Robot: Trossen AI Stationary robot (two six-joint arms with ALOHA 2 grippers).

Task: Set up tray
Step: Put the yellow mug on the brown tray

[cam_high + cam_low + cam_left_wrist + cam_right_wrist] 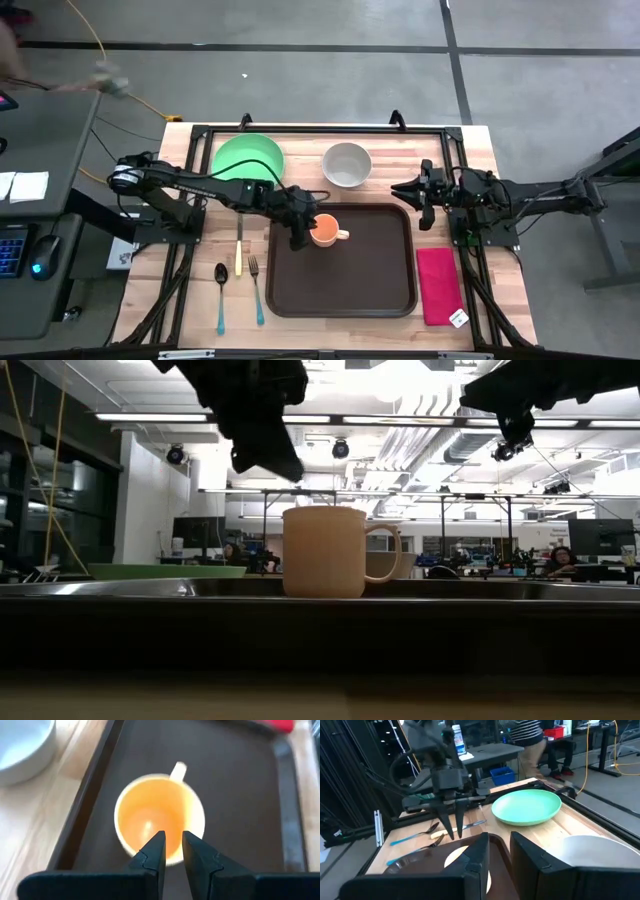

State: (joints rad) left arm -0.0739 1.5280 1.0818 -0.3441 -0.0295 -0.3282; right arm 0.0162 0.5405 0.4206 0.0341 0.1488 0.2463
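Overhead, left hand [302, 237] hangs above the orange mug [325, 230], fingers slightly apart, gripping nothing.

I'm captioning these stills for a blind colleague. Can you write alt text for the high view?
Seen from above, an orange mug stands in the upper-left part of a dark-brown tray, with the left gripper right beside it. A green plate and white bowl sit behind the tray, cutlery to its left, a red napkin to its right, where the right gripper waits.

dark-brown tray [375, 280], orange mug [325, 230], green plate [245, 157].
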